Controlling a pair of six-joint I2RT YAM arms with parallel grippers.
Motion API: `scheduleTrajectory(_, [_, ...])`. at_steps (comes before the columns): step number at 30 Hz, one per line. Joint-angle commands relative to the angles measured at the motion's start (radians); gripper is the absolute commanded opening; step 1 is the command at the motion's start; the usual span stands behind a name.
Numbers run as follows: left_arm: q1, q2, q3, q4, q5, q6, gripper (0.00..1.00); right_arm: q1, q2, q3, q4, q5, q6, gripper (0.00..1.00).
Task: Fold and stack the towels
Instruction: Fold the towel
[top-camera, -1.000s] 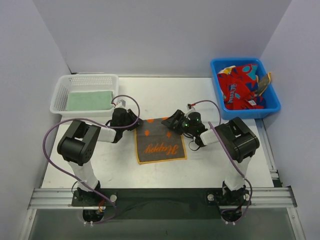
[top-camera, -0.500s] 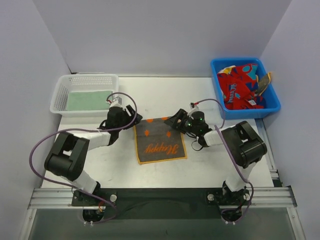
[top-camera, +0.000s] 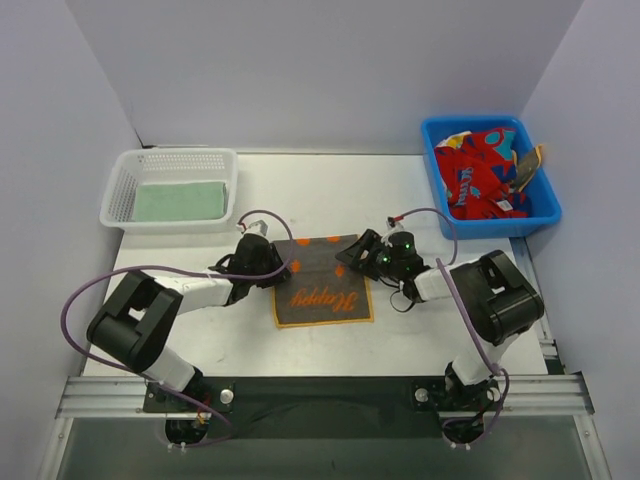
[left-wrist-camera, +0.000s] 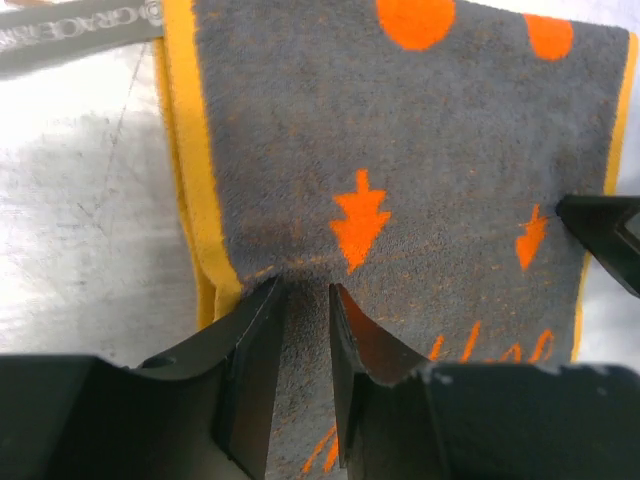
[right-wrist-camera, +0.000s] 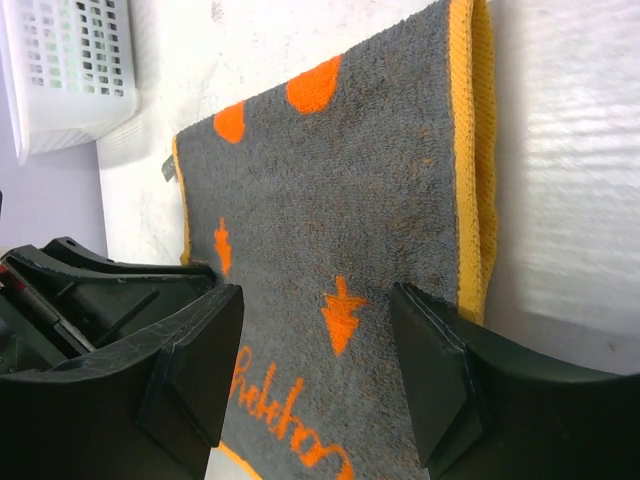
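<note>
Two pincers meet at one grey towel (top-camera: 322, 285), which lies flat mid-worktop (top-camera: 300, 195). On its left hem the left pincer (left-wrist-camera: 303, 290) is narrow, gripping no cloth. Over the right hem the right pincer (right-wrist-camera: 312, 300) gapes wide, holding nothing. A green towel (top-camera: 180, 201) lies in the white basket (top-camera: 176, 159).
</note>
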Motion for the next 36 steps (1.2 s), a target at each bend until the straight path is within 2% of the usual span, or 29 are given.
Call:
scheduleTrajectory(1, [0.005, 0.039, -0.010, -0.085, -0.008, -0.041, 0.36, -0.025, -0.051, -0.040, -0.206, 0.046, 0.000, 0.61])
scheduleTrajectory(7, [-0.010, -0.026, -0.072, -0.128, 0.023, -0.067, 0.38, -0.033, -0.193, -0.053, -0.489, 0.055, -0.045, 0.61])
scheduleTrajectory(11, [-0.015, -0.109, -0.076, -0.174, 0.024, -0.047, 0.50, -0.035, -0.293, -0.031, -0.615, 0.078, -0.104, 0.62])
scheduleTrajectory(12, [-0.013, -0.146, -0.066, -0.213, 0.024, -0.037, 0.59, -0.038, -0.304, -0.015, -0.653, 0.076, -0.122, 0.62])
scheduleTrajectory(13, [-0.013, -0.163, -0.050, -0.235, 0.023, -0.005, 0.62, -0.039, -0.318, 0.005, -0.678, 0.075, -0.147, 0.62])
scheduleTrajectory(15, [-0.010, -0.201, 0.026, -0.308, 0.007, 0.038, 0.70, -0.042, -0.333, 0.100, -0.773, 0.066, -0.252, 0.62])
scheduleTrajectory(16, [-0.009, -0.211, 0.058, -0.327, 0.003, 0.099, 0.76, -0.045, -0.335, 0.133, -0.802, 0.063, -0.297, 0.62])
scheduleTrajectory(17, [-0.006, -0.212, 0.088, -0.348, -0.006, 0.132, 0.79, -0.050, -0.329, 0.173, -0.832, 0.058, -0.337, 0.62])
scheduleTrajectory(21, [0.061, -0.166, 0.227, -0.431, -0.005, 0.295, 0.80, -0.094, -0.264, 0.368, -0.928, -0.022, -0.556, 0.60])
scheduleTrajectory(25, [0.128, -0.054, 0.386, -0.539, 0.024, 0.422, 0.77, -0.104, -0.137, 0.552, -1.031, -0.088, -0.732, 0.52])
scheduleTrajectory(29, [0.149, 0.058, 0.474, -0.588, 0.023, 0.514, 0.70, -0.102, 0.013, 0.686, -1.060, -0.115, -0.828, 0.44])
scheduleTrajectory(34, [0.158, 0.200, 0.572, -0.645, 0.006, 0.601, 0.63, -0.096, 0.124, 0.792, -1.073, -0.135, -0.877, 0.35])
scheduleTrajectory(36, [0.165, 0.240, 0.600, -0.657, 0.003, 0.618, 0.62, -0.090, 0.170, 0.829, -1.080, -0.140, -0.891, 0.34])
